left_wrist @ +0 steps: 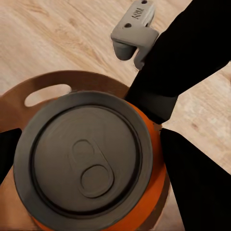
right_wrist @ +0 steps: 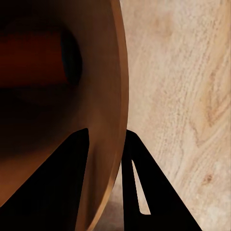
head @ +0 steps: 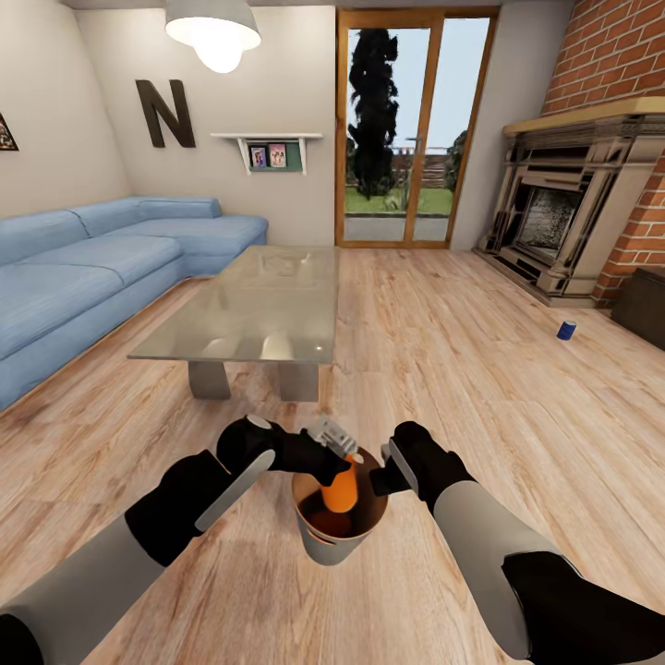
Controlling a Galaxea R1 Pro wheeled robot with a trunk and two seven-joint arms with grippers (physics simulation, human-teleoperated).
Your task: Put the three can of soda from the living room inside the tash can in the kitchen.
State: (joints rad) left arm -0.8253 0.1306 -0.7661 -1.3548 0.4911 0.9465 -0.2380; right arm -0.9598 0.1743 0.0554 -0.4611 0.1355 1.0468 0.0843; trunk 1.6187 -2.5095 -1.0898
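An orange can of soda (head: 340,489) hangs upright in the mouth of the tash can (head: 334,547), with my left gripper (head: 338,459) shut on it. Its dark grey top (left_wrist: 84,159) sits between the left gripper's (left_wrist: 96,166) black fingers (left_wrist: 197,178), above the bin's handle slot (left_wrist: 48,94). My right gripper (head: 380,480) is shut on the bin's rim; the brown wall (right_wrist: 108,106) runs between the right gripper's (right_wrist: 108,149) fingers (right_wrist: 144,192). A dim orange shape (right_wrist: 33,62) shows inside the bin. A blue can (head: 566,330) stands on the floor far right, in the living room.
A glass-topped low table (head: 259,305) stands just ahead, the blue sofa (head: 83,268) to its left. The brick fireplace (head: 573,212) and a dark cabinet (head: 646,305) are at the right. Open wood floor (head: 443,369) lies between me and the blue can.
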